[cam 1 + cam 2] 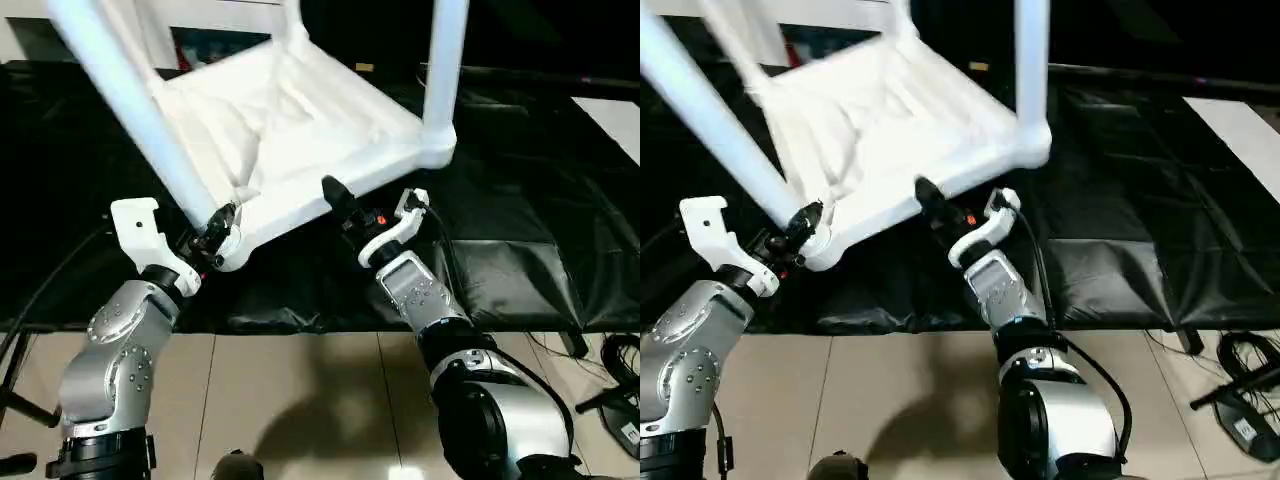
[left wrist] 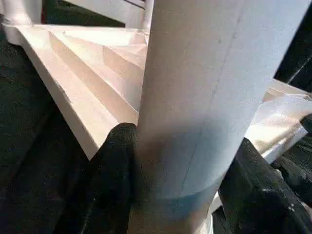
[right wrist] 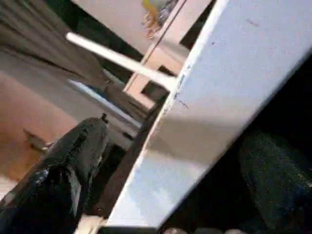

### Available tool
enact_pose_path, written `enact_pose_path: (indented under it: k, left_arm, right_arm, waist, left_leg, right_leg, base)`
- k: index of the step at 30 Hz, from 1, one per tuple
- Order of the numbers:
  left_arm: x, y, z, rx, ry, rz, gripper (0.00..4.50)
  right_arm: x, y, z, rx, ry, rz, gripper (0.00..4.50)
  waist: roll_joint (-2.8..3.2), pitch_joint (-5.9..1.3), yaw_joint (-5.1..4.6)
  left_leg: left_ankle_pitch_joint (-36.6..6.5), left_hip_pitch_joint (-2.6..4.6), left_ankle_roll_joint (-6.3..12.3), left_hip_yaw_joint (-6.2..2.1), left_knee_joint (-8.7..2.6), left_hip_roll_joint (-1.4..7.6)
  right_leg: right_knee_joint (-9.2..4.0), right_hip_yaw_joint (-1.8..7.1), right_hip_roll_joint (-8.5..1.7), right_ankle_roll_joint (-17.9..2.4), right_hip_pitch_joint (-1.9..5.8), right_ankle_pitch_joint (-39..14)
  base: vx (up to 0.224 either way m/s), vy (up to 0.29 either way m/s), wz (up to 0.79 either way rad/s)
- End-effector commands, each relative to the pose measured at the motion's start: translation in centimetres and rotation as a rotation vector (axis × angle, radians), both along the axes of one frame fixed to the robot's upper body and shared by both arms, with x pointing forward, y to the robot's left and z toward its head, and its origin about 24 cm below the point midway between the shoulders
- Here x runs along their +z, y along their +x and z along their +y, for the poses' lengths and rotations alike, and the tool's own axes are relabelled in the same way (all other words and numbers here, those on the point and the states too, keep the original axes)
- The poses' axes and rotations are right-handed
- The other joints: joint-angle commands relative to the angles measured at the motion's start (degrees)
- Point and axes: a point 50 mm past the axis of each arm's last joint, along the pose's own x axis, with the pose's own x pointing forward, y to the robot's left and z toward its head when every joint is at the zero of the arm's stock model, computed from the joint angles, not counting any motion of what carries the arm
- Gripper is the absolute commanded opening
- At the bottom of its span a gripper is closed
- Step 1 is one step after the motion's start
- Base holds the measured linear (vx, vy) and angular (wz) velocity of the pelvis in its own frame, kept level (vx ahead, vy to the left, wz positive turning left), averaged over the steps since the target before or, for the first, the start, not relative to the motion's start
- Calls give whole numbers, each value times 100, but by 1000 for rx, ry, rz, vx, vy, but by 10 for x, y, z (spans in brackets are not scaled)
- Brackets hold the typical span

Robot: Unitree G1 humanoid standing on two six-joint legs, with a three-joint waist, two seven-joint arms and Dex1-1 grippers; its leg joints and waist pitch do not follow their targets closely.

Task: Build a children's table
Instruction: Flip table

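Observation:
The children's table (image 1: 290,120) lies upside down and tilted on the black-sheeted work table (image 1: 520,200), ribbed underside up. One long white leg (image 1: 130,90) slants up from the near-left corner socket, and another leg (image 1: 445,60) stands in the near-right corner. My left gripper (image 1: 215,232) is shut on the slanting leg just above its socket; the leg (image 2: 195,97) sits between the two black fingers (image 2: 117,170). My right gripper (image 1: 372,205) is at the table top's near rim (image 3: 224,87), open wide, with the rim between its fingers (image 3: 73,165) and gaps on both sides.
The work table's front edge runs just beyond my forearms, with tiled floor (image 1: 300,400) below. Cables and a black stand (image 1: 615,390) lie on the floor at the right. A white panel (image 1: 610,115) lies at the far right of the sheet.

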Motion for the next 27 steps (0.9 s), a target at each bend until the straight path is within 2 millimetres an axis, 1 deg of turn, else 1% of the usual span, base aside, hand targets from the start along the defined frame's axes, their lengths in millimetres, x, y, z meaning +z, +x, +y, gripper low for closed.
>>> enact_pose_path:
  k: [1, 2, 3, 4, 5, 6, 8, 9, 10, 11, 12, 13, 14, 15, 16, 17, 20, 21, 22, 23, 25, 27]
  left_arm:
    - [-1, -1, -13, -112, -113, -2, 212]
    - [-1, -2, -14, -133, -117, -5, 212]
    - [-1, -3, -15, -154, -123, -8, 212]
    - [0, -5, -16, -177, -127, -13, 212]
    - [1, -8, -18, -232, -137, -25, 212]
    - [2, -10, -19, -263, -139, -26, 212]
    - [1, -12, -19, -297, -136, -27, 212]
    - [1, -13, -19, -305, -129, -26, 212]
    - [0, -13, -19, -315, -121, -24, 212]
    - [0, -15, -18, -336, -109, -18, 212]
    - [0, -15, -17, -334, -101, -16, 212]
    - [-1, -15, -15, -325, -83, -12, 212]
    - [-1, -14, -14, -319, -76, -10, 212]
    - [-1, -14, -13, -315, -70, -9, 212]
    - [-1, -14, -11, -307, -67, -10, 212]
    - [-1, -14, -10, -305, -65, -11, 212]
    - [-1, -12, -8, -294, -49, -15, 212]
    - [-1, -12, -7, -287, -47, -18, 212]
    - [-1, -11, -6, -286, -45, -18, 212]
    - [-1, -11, -6, -286, -42, -18, 212]
    - [-1, -10, -5, -282, -32, -20, 212]
    - [-1, -9, -5, -283, -30, -20, 212]
  right_arm:
    - [7, 2, 2, -4, 38, -24, 450]
    - [7, 3, 1, -9, 35, -14, 450]
    - [6, 3, 0, -13, 33, -5, 450]
    - [7, 5, 0, -21, 38, 7, 450]
    - [7, 8, -1, -36, 42, 48, 450]
    - [8, 10, -1, -37, 47, 57, 450]
    - [9, 11, 0, -33, 60, 73, 450]
    - [9, 11, 0, -33, 59, 80, 450]
    - [9, 12, 1, -33, 57, 84, 450]
    - [10, 12, 2, -25, 65, 90, 450]
    - [10, 12, 3, -24, 65, 93, 450]
    - [10, 12, 4, -16, 73, 100, 450]
    - [10, 12, 5, -13, 78, 102, 450]
    - [10, 12, 6, -9, 83, 104, 431]
    - [9, 12, 6, -12, 83, 117, 420]
    - [9, 12, 7, -15, 87, 128, 420]
    - [6, 12, 7, -20, 96, 150, 389]
    - [6, 11, 7, -21, 101, 150, 380]
    - [5, 12, 6, -32, 107, 162, 373]
    - [5, 12, 5, -39, 113, 168, 373]
    - [5, 13, 4, -50, 129, 170, 346]
    - [5, 14, 1, -71, 149, 190, 337]
  waist:
    - [99, -481, 3]
    - [88, -482, 13]
    - [94, -482, 17]
    - [78, -479, 26]
    - [22, -474, 31]
    - [53, -481, 44]
    - [68, -468, 39]
    - [78, -464, 53]
    - [-30, -452, 45]
    - [21, -471, 78]
    - [-39, -459, 60]
    - [-20, -468, 74]
    - [-53, -464, 66]
    - [-37, -466, 73]
    - [-33, -466, 65]
    - [-42, -462, 66]
    - [-24, -460, 67]
    - [-31, -461, 67]
    - [-14, -464, 66]
    - [-20, -463, 66]
    - [-25, -471, 68]
    - [5, -472, 72]
  left_leg:
    - [-265, 164, 97, 33, -336, 136]
    - [-287, 161, 57, 37, -340, 133]
    - [-321, 164, 33, 39, -345, 133]
    - [-353, 169, 25, 44, -350, 135]
    - [-357, 171, 30, 53, -355, 136]
    - [-353, 167, 17, 53, -353, 124]
    - [-426, 162, -1, 50, -363, 132]
    - [-471, 179, 8, 63, -360, 135]
    - [-450, 171, 43, 75, -365, 134]
    - [-325, 165, 65, 69, -359, 124]
    - [-355, 155, 65, 73, -373, 132]
    - [-348, 158, 53, 68, -370, 131]
    - [-362, 152, 41, 70, -378, 128]
    - [-379, 154, 27, 67, -381, 128]
    - [-392, 154, 6, 66, -385, 128]
    - [-431, 161, -15, 73, -389, 130]
    - [-512, 166, -56, 80, -393, 133]
    - [-500, 157, -68, 81, -394, 133]
    - [-491, 158, -76, 82, -393, 132]
    - [-491, 162, -77, 85, -393, 131]
    - [-472, 166, -64, 89, -387, 131]
    - [-474, 169, -71, 92, -389, 131]
  right_leg:
    - [-298, 215, -421, -1282, 252, 1243]
    - [-294, 216, -428, -1286, 252, 1184]
    - [-303, 216, -425, -1282, 242, 1130]
    - [-311, 219, -424, -1276, 235, 1089]
    - [-317, 221, -430, -1290, 238, 1055]
    - [-301, 217, -434, -1325, 229, 960]
    - [-306, 218, -429, -1313, 212, 855]
    - [-321, 222, -425, -1291, 197, 850]
    - [-331, 226, -420, -1278, 208, 853]
    - [-306, 219, -431, -1251, 214, 905]
    - [-321, 215, -425, -1203, 214, 853]
    - [-305, 213, -432, -1195, 218, 854]
    - [-314, 212, -423, -1149, 218, 830]
    - [-308, 210, -427, -1140, 217, 804]
    - [-315, 210, -429, -1112, 216, 782]
    - [-320, 214, -434, -1107, 207, 735]
    - [-332, 217, -444, -1084, 197, 620]
    - [-328, 218, -445, -1066, 204, 639]
    - [-324, 217, -446, -1063, 200, 659]
    - [-329, 216, -441, -1057, 195, 660]
    - [-320, 214, -439, -1053, 196, 718]
    - [-319, 211, -438, -1046, 186, 745]
  base:
    - [0, 0, 0]
    - [0, 0, 0]
    - [0, 0, 0]
    - [0, 0, 0]
    - [0, 0, 0]
    - [0, 0, 0]
    - [0, 0, 0]
    - [0, 0, 0]
    - [0, 0, 0]
    - [0, 0, 0]
    - [0, 0, 0]
    - [0, 0, 0]
    - [0, 0, 0]
    - [0, 0, 0]
    - [0, 0, 0]
    - [0, 0, 0]
    - [0, 0, 0]
    - [0, 0, 0]
    - [0, 0, 0]
    - [0, 0, 0]
    - [0, 0, 0]
    - [0, 0, 0]
